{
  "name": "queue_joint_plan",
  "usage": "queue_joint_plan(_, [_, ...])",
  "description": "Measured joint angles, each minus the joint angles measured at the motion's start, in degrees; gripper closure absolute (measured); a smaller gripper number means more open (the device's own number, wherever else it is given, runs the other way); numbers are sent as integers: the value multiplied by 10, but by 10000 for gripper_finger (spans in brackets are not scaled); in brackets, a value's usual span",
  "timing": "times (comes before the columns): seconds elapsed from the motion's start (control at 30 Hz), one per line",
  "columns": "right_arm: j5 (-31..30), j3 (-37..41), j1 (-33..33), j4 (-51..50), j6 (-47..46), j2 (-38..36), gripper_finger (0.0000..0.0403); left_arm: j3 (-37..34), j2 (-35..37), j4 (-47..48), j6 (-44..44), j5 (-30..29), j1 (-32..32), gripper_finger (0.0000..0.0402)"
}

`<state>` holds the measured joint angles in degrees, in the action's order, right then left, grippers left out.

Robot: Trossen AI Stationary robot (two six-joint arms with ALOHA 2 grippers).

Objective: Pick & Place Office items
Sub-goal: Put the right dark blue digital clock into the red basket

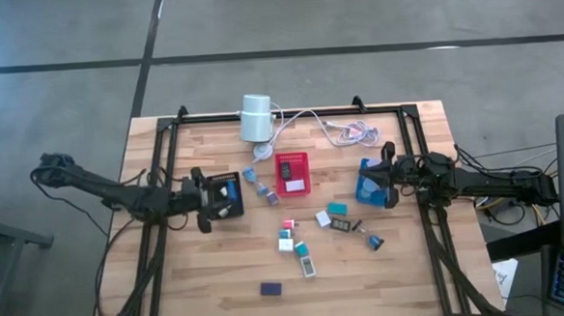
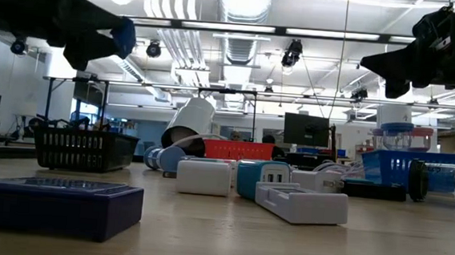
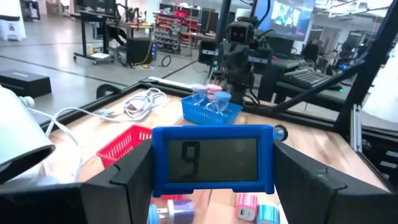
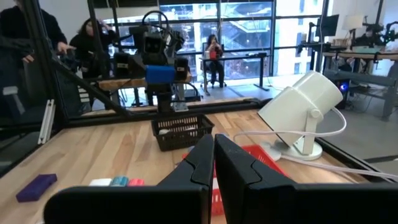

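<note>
Between my left gripper's (image 3: 211,186) fingers (image 3: 134,177) sits a blue-framed item with a small screen (image 3: 212,160), clamped across its two short ends; the fingers are closed on it, not open. That gripper hangs just over the black tray (image 1: 228,192), but I judge this is the carry stage.

Handling guess: hard plastic shell, light, rigid, no give. Smooth sides could slip if the squeeze is weak. The screen face looks like the fragile part, so I'd keep the pads on the frame edges, as now, never on the window.

Right gripper (image 4: 213,163) is fully closed on nothing, parked beside the blue tray (image 1: 369,183), which already has a few pieces in it.

Ahead of the left gripper, toward table centre: the red tray (image 1: 292,173), then the loose office items (image 1: 305,236) scattered on the wood. They're small blocks in white, teal and pink, with a dark blue flat block (image 1: 270,288) lying well apart from the rest, nearer the front edge.

- Blocks: stiff, light, flat-sided; take across the narrow width, from above.
- White adapter-looking pieces (image 2: 301,203) in the low view: boxy, easy pinch on the long sides.
- Several lie touching or just beside each other, so fingers may nudge a neighbour. I'd pick outliers first.

White cylinder with cable (image 1: 257,118) stays alone.
</note>
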<state>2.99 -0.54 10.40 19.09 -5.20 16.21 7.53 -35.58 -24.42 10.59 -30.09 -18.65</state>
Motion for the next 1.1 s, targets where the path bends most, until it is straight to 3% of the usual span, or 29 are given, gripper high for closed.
queue_joint_plan(0.47, [-2,0,0,35,72,0,390,49,-34,2,-5,-6,1,153])
queue_joint_plan(0.7, [-2,0,0,57,73,-1,390,141,-73,103,-12,-9,15,153])
queue_joint_plan(0.9, [-7,0,0,75,62,-1,390,258,-134,209,-27,-17,96,153])
queue_joint_plan(1.1, [-21,0,0,75,56,0,390,381,-248,293,-72,84,211,153])
